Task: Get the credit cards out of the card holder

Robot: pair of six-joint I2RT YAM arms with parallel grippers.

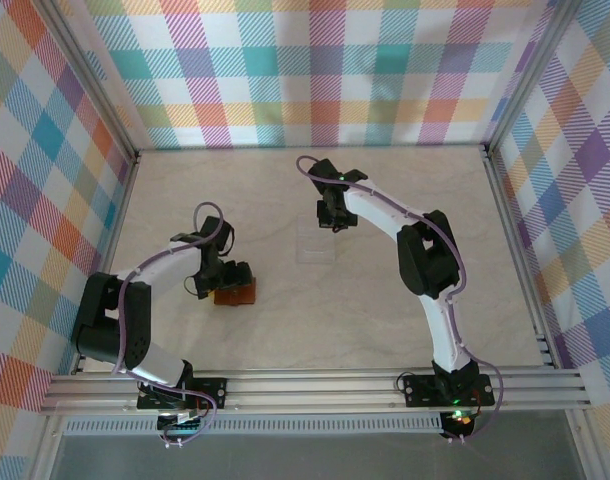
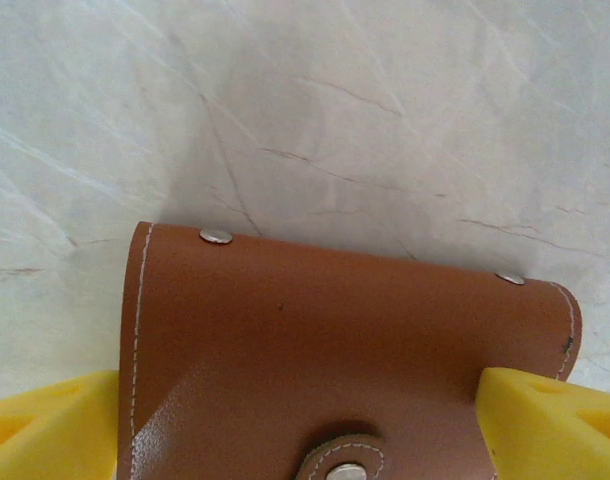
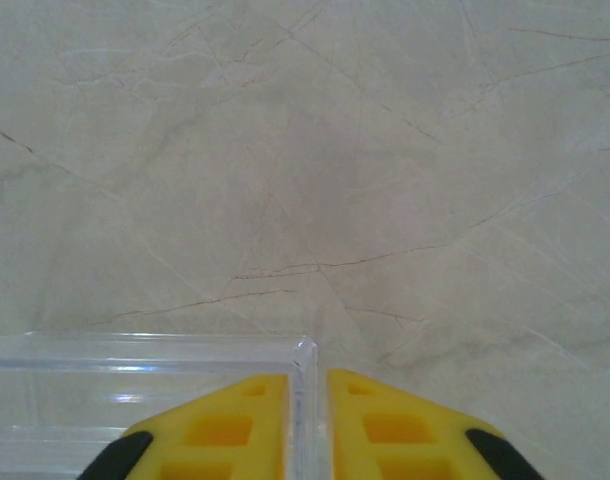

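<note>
Over on the left, the left hand (image 2: 300, 425) hangs low over the wallet (image 2: 335, 330), which lies flat on the table (image 2: 335, 100), left of the middle and towards the near side. The wallet is folded closed, brown leather face up, its little tab (image 2: 337, 462) snapped down at the edge nearest the wrist. The hand is spread wide, one yellow finger (image 2: 45, 435) at each end of the wallet. Touching or a hair off, I can't tell from here.

Moving right, past the middle of the table sits a clear tray (image 3: 135, 400), well apart from the wallet. The right hand (image 3: 307, 425) is down at its corner, its fingers (image 3: 385, 430) nearly pressed together with the tray's thin side wall standing in the slit between them. Whether they are actually pinching that wall or just bracketing it, I can't tell.
</note>
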